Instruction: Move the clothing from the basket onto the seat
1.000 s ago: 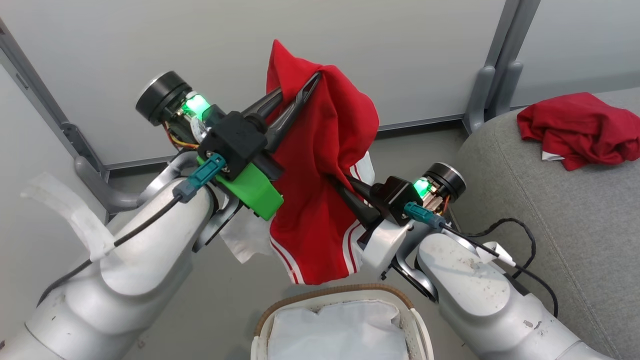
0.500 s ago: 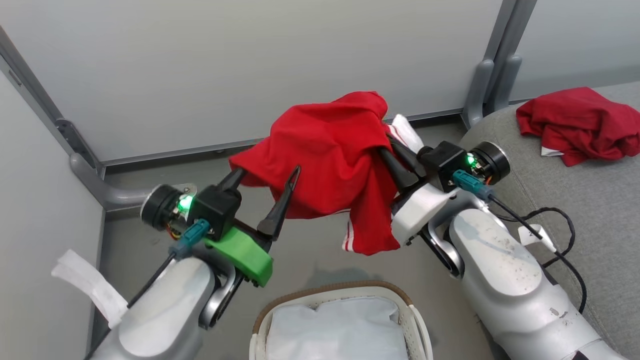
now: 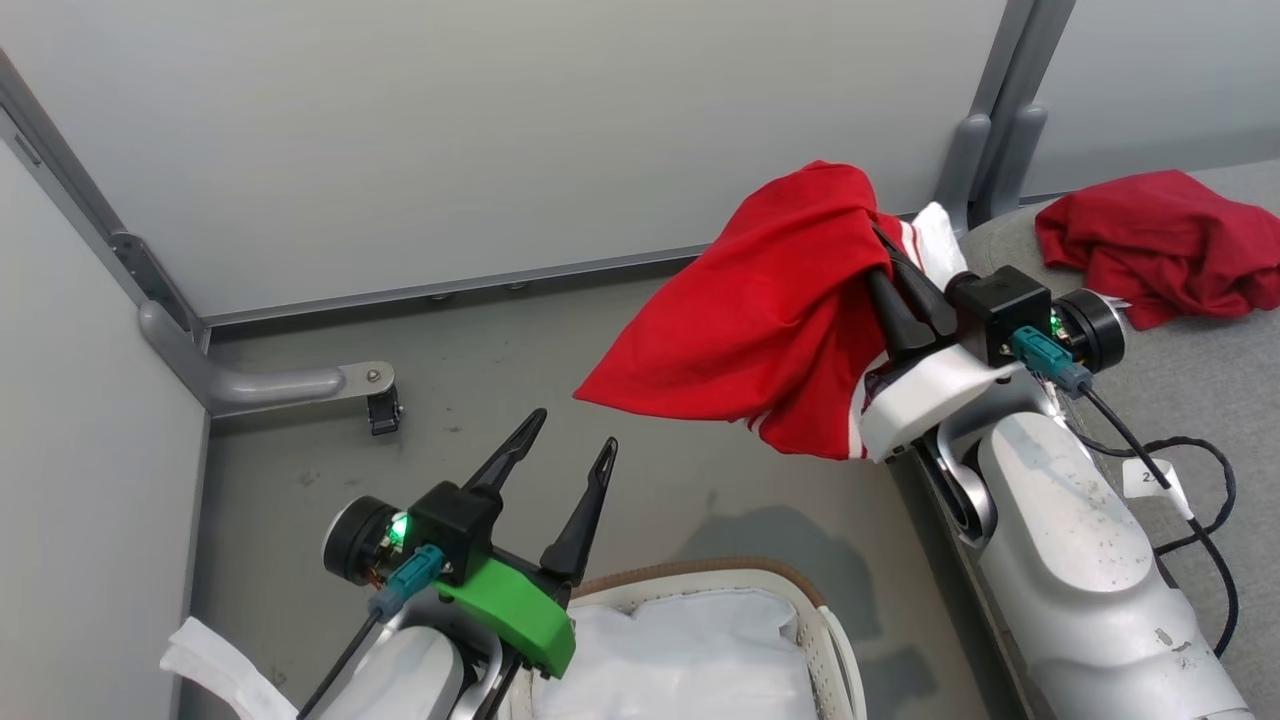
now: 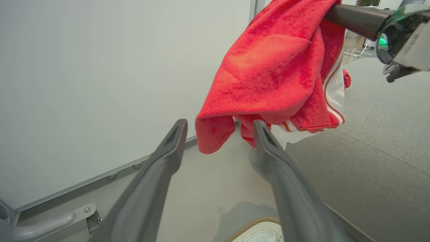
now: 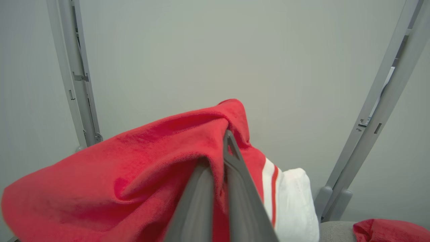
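The right gripper has its two dark fingers pinched tight on a bright red garment, held up high. It hangs mostly over the grey floor, right beside the rounded edge of the grey seat. The cloth hangs off the fingers toward the robot's left in loose, heavy folds and ends in a pointed corner. It looks soft and a little fuzzy. White stripes run along its lower hem, and a bunch of white trim sits behind the fingers on the seat side. From the right wrist, a fold of red is squeezed between the closed fingers.

The left gripper is low and empty, with its fingers spread wide. It is over the near-left side of the basket and well apart from the hanging cloth. The basket shows a brown woven rim and a white liner.

A second red garment lies crumpled on the seat farther back, with a bit of white at its edge.
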Controlling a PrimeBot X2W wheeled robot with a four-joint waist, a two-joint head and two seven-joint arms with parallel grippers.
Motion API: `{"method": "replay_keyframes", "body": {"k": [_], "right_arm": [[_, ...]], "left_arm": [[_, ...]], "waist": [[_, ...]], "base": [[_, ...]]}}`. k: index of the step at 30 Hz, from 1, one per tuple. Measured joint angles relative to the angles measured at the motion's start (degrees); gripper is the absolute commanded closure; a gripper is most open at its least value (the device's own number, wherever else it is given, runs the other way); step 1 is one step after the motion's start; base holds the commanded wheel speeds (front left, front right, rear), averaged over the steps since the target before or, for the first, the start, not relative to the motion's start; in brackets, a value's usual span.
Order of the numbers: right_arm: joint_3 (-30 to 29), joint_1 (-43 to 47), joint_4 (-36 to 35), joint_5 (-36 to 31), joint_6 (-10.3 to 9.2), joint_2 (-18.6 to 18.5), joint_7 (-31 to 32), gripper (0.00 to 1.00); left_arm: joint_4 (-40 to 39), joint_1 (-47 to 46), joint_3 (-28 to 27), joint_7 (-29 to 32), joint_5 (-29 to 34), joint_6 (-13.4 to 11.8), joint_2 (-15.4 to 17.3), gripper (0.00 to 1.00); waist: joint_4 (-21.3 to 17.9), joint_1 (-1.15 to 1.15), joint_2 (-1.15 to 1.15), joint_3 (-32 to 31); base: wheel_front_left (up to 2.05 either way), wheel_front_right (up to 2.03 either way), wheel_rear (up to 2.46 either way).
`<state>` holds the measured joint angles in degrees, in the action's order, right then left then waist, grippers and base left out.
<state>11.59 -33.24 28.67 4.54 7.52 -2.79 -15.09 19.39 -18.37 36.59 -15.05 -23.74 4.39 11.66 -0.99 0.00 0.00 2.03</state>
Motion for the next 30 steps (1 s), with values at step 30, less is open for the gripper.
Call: {"method": "replay_keyframes", "body": {"k": [30], "right_arm": [[-6.8, 3.3, -2.2, -2.6, 0.0, -0.3, 0.0, 1.0]], "left_arm": [[-1.9, 3.5, -5.1, -0.1, 10.3, 2.8, -5.4, 0.0]], "waist": [[-13.4, 0.0, 0.0, 4.6]], "base": [[0.0, 0.0, 0.0]]}}
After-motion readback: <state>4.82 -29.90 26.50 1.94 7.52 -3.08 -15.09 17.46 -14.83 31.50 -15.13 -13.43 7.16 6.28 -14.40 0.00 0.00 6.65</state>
